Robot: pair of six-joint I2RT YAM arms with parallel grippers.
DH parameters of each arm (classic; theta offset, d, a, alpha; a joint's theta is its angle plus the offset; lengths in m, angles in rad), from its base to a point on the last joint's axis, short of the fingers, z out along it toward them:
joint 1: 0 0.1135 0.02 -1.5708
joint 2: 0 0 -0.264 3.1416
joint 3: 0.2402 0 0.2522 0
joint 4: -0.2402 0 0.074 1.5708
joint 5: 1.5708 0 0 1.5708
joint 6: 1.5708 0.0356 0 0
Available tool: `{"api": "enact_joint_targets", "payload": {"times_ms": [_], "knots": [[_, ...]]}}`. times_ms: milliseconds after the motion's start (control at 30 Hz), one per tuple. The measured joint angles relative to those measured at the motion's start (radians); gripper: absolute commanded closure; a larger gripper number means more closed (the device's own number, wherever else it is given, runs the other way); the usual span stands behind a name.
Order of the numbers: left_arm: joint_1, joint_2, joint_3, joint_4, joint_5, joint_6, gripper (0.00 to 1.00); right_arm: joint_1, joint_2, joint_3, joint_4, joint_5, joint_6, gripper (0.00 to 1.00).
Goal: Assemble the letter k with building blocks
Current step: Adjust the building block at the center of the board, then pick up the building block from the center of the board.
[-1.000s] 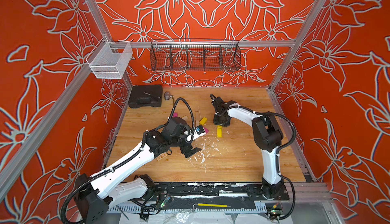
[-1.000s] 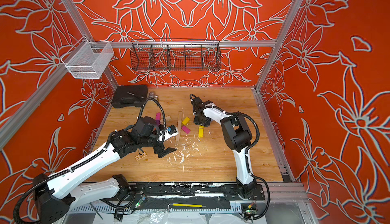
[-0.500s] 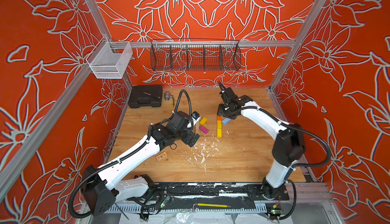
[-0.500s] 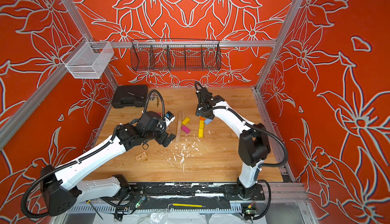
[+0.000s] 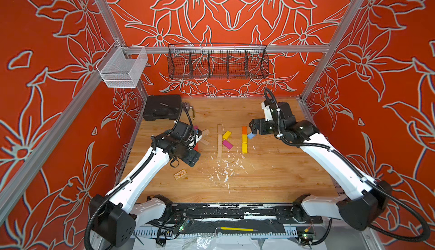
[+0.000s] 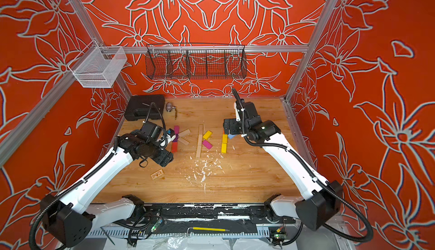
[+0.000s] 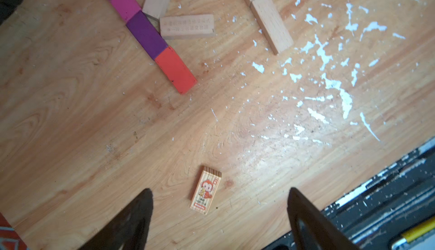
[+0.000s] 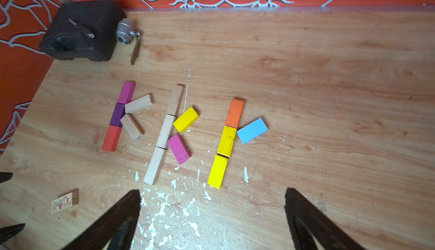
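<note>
Blue wooden plank (image 8: 252, 130) angled off orange-and-yellow stem (image 8: 227, 140) as K's arm; your right fingers (image 8: 117, 220) wide, empty; left fingers (image 7: 131, 218) wide near printed plank (image 7: 205, 189).

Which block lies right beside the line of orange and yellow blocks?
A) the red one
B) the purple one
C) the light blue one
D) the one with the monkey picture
C: the light blue block lies slanted where the orange block meets a yellow block.
</note>
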Motion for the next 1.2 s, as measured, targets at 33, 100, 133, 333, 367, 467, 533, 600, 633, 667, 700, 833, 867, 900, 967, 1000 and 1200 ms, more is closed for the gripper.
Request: {"api": "enact_joint_targets", "payload": {"times_ms": [33,100,133,333,367,467,533,600,633,667,700,833,867,900,967,1000,1200], "knots": [[0.001,-0.007,-0.006,-0.024,-0.001,0.048,0.1,0.0,-0.021,-0.013,0.009,-0.009,-0.015,0.02],[0.007,-0.008,-0.019,-0.074,-0.005,0.123,0.1,0.0,-0.051,-0.034,0.022,-0.027,-0.04,0.02],[0.011,-0.002,-0.024,-0.104,-0.007,0.152,0.1,0.0,-0.062,-0.041,0.027,-0.036,-0.049,0.02],[0.035,0.074,-0.06,-0.19,-0.033,0.232,0.1,0.0,-0.08,-0.069,0.05,-0.057,-0.082,0.02],[0.042,0.094,-0.066,-0.19,-0.036,0.237,0.1,0.0,-0.081,-0.072,0.051,-0.062,-0.082,0.02],[0.054,0.168,-0.086,-0.18,-0.05,0.252,0.12,0.0,-0.085,-0.084,0.06,-0.087,-0.079,0.02],[0.06,0.219,-0.089,-0.175,-0.058,0.256,0.16,0.0,-0.094,-0.1,0.074,-0.107,-0.068,0.02],[0.065,0.266,-0.09,-0.165,-0.073,0.261,0.2,0.0,-0.11,-0.12,0.092,-0.121,-0.06,0.02],[0.068,0.29,-0.09,-0.158,-0.087,0.263,0.2,0.0,-0.12,-0.13,0.1,-0.128,-0.056,0.02],[0.07,0.312,-0.09,-0.146,-0.098,0.263,0.22,0.0,-0.128,-0.136,0.103,-0.132,-0.053,0.02],[0.071,0.33,-0.09,-0.136,-0.109,0.262,0.26,0.0,-0.133,-0.139,0.104,-0.134,-0.051,0.02],[0.077,0.37,-0.106,-0.079,-0.156,0.27,0.34,0.0,-0.146,-0.139,0.114,-0.136,-0.049,0.02],[0.077,0.375,-0.118,-0.063,-0.162,0.272,0.35,0.0,-0.149,-0.139,0.116,-0.136,-0.049,0.02],[0.078,0.38,-0.126,-0.055,-0.164,0.274,0.36,0.0,-0.15,-0.139,0.118,-0.136,-0.049,0.02],[0.078,0.388,-0.136,-0.036,-0.163,0.275,0.37,0.0,-0.152,-0.139,0.119,-0.136,-0.049,0.02],[0.078,0.391,-0.138,-0.03,-0.163,0.277,0.38,0.0,-0.152,-0.139,0.119,-0.136,-0.05,0.02],[0.079,0.402,-0.164,0.024,-0.158,0.283,0.53,0.0,-0.152,-0.139,0.119,-0.13,-0.05,0.02]]}}
